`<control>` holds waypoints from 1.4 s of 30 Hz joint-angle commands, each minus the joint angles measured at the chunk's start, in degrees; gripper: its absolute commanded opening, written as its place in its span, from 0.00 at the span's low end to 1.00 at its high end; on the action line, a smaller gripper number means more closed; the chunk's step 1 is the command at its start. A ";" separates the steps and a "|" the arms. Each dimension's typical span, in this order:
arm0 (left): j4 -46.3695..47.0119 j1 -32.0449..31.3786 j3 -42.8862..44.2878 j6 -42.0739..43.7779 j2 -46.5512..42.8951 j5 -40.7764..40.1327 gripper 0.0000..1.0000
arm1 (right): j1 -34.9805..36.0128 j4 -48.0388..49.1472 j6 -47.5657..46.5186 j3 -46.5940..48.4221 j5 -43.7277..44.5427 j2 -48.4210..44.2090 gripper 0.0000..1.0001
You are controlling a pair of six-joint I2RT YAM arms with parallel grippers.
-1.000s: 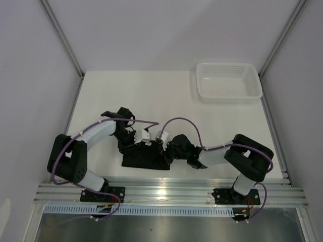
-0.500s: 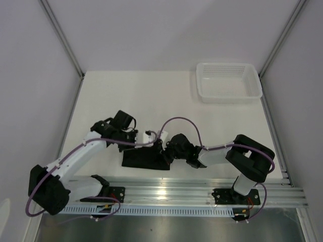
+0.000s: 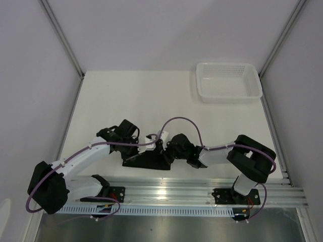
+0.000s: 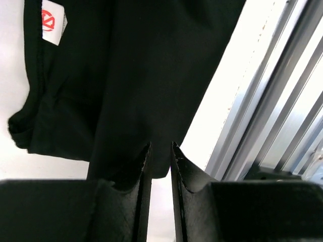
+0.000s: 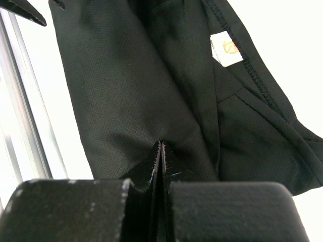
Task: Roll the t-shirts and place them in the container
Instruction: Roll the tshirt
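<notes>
Top: the black t-shirt (image 3: 145,161) is laid at the desk's (image 3: 151,96) 6 o'clock edge, long axis 9-to-3. Left wrist: the left pincer (image 4: 161,151) is parted narrowly over its hem. Right wrist: the right pincer (image 5: 160,147) is clamped on it, neck label (image 5: 225,49) at 1 o'clock.

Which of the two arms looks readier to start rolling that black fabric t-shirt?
Right, probably. The right gripper is shut on a fold of the black fabric t-shirt, ready to pull. The left gripper shows a narrow gap between its fingers at the shirt's edge, with no clear grip.
</notes>
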 commanded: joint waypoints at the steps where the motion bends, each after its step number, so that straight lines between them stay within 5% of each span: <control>1: 2.03 0.42 0.51 -6.72 1.67 1.05 0.23 | -0.14 -2.43 -1.97 -1.01 1.99 -0.50 0.00; 13: 6.51 7.54 1.99 -8.92 6.78 0.78 0.24 | -0.76 -5.33 -2.06 1.01 3.83 -2.34 0.00; 32: 3.89 10.27 7.71 -7.26 8.98 16.51 0.29 | 1.61 -8.50 -0.04 4.35 9.10 -3.75 0.00; 36: -1.12 10.44 8.50 -5.40 6.69 15.21 0.29 | 3.28 -7.97 0.84 4.70 12.27 -3.57 0.00; 42: 5.28 10.53 6.57 -9.17 10.45 10.47 0.26 | 4.60 -6.65 1.45 4.35 14.99 -2.78 0.00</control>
